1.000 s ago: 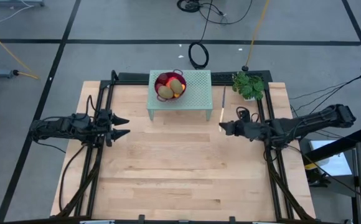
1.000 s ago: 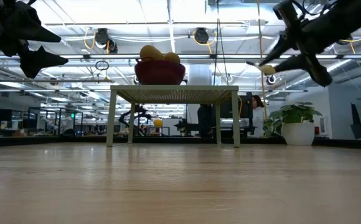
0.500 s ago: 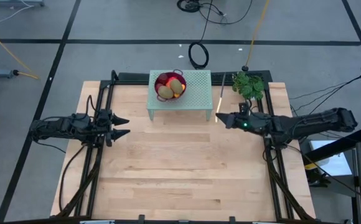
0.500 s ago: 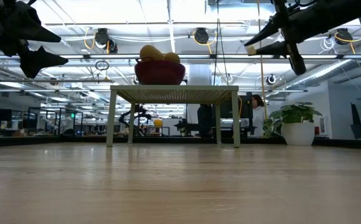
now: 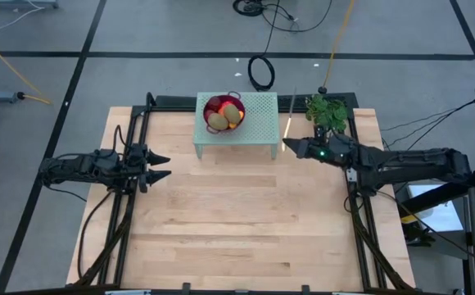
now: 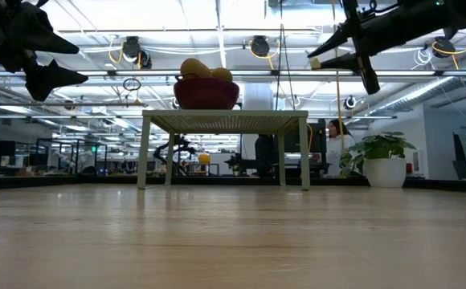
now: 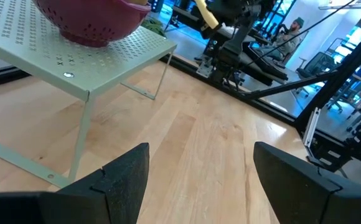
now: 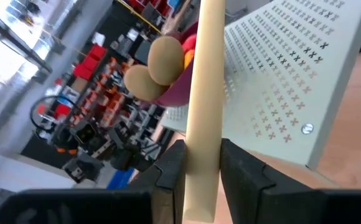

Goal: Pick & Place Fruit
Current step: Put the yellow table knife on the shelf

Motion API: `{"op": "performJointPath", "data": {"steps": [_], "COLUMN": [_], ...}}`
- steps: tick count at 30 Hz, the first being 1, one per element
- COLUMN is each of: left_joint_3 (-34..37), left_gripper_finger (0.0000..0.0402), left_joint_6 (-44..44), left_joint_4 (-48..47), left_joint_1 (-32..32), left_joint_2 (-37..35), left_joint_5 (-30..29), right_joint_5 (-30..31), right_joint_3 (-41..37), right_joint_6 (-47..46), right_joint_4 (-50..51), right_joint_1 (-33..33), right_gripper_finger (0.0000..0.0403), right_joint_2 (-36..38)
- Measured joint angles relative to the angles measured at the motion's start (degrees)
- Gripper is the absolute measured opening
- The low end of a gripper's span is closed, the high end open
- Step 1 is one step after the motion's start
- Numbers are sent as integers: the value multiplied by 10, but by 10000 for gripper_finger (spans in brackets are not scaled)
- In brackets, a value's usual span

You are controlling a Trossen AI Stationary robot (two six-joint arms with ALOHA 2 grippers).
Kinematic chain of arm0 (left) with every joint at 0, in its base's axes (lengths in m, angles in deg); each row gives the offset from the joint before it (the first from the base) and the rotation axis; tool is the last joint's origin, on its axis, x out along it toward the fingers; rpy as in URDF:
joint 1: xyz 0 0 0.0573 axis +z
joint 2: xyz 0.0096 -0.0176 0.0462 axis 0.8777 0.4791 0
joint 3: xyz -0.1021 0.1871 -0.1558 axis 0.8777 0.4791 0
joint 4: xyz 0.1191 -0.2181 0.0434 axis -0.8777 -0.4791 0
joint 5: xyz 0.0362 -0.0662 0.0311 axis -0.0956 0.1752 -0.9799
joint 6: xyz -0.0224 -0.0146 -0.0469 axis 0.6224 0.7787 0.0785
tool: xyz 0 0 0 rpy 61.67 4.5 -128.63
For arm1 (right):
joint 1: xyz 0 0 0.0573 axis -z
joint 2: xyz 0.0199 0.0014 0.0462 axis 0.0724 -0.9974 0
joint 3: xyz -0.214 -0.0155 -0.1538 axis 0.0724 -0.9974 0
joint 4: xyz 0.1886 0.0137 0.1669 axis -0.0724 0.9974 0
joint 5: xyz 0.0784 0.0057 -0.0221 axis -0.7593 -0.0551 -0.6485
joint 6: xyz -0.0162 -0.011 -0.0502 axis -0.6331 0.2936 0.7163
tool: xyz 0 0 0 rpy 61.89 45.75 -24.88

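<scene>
2 brown-green oval fruits (image 5: pixel 223 116) sit with a red one in the round purple mesh bowl (image 5: pixel 213 103) on the little green metal stand (image 5: pixel 258 117) full of holes. The right pincer (image 5: pixel 289 147) squeezes the slim yellow-handled knife (image 5: pixel 290 123) beside the stand. The left pincer (image 5: pixel 162 167) hangs spread wide over the smooth wooden bench (image 5: pixel 237 221).

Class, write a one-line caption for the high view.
Right gripper lifts yellow-handled knife beside pale green perforated table.

One bowl (image 5: pixel 223 109) holds two brown-green ovals (image 5: pixel 223 116), beside one knife (image 5: pixel 289 123) and one plant (image 5: pixel 327 112).
</scene>
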Motion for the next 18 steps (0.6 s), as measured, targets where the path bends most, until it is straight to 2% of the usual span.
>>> {"op": "performJointPath", "data": {"steps": [10,18], "left_joint_3": [0,0], "left_gripper_finger": [282,282], "left_joint_6": [-12,-12], "left_joint_4": [-1,-2], "left_joint_1": [0,0], "left_joint_2": [0,0], "left_joint_5": [0,0], "right_joint_5": [-15,-14], "right_joint_3": [126,300], "right_joint_6": [24,11], "right_joint_4": [103,299], "right_joint_1": [23,26], "right_gripper_finger": [72,72], "right_joint_2": [-84,-205]}}
